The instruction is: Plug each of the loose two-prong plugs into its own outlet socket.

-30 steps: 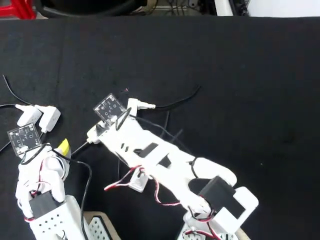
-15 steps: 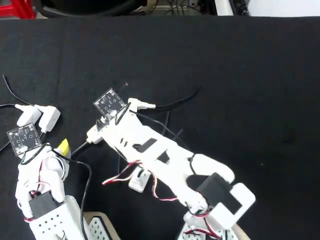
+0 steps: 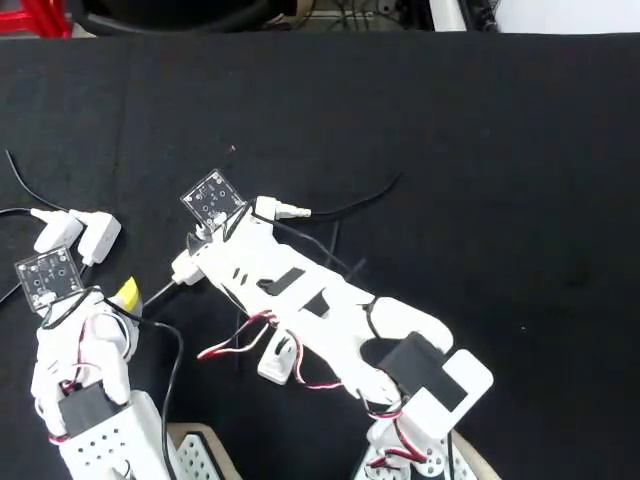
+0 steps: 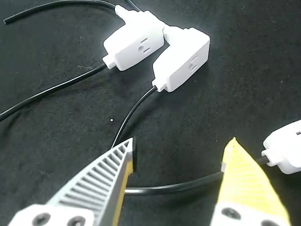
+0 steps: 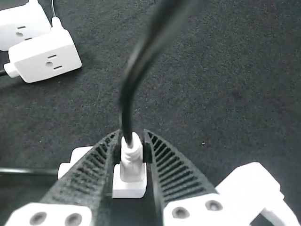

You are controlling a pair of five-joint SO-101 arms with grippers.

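Black cloth table (image 3: 500, 150): bears every item listed. Right gripper (image 5: 130, 135): both ribbed fingers are clamped on a white held plug (image 5: 127, 184). The plug's collar sits between the fingertips and its body lies deeper in. Its black cable (image 5: 141, 61) rises out of the grip. Position is left of the table's centre, to the right of the two far-left sockets and right at another outlet socket; contact with the cloth cannot be told. Left gripper (image 4: 181, 141): fingers are apart, one grey, one yellow, with nothing between the pads. It is at the near left, on the near side of the sockets. Left outlet socket (image 3: 56, 232) and right outlet socket (image 3: 101, 237): white, lying flat at the far left, each with a plug already in its far end. They touch at their far ends and spread apart toward the near side. Third outlet socket: white, lying just beside the right gripper. Its lead (image 4: 174, 187) runs along the cloth across the left gripper's gap. Another plug (image 3: 279, 210): white, already in a white outlet socket just beyond the right arm, its wire trailing right.
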